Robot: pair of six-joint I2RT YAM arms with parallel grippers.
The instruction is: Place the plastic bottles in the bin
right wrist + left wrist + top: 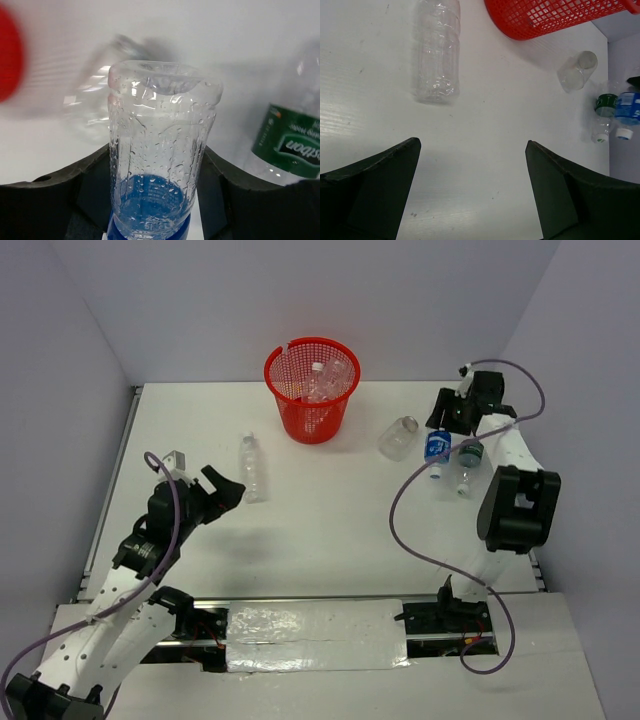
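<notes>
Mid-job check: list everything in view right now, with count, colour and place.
bin: one, red, far centre.
bottles in bin: clear, count unclear.
left clear bottle: one, unlabelled, lying left of bin.
right clear bottle: one, unlabelled, lying right of bin.
blue-label bottle: one, clear, right side, held.
green-label bottle: one, clear, beside it.
table: one, white.
left end effector: black, open, empty.
right end effector: black, shut on blue-label bottle.

even bright light, soft shadows (right wrist background blurred).

We observe a white desk (320,540) enclosed by plain pale lavender walls (400,300) on three sides, evenly lit.
</notes>
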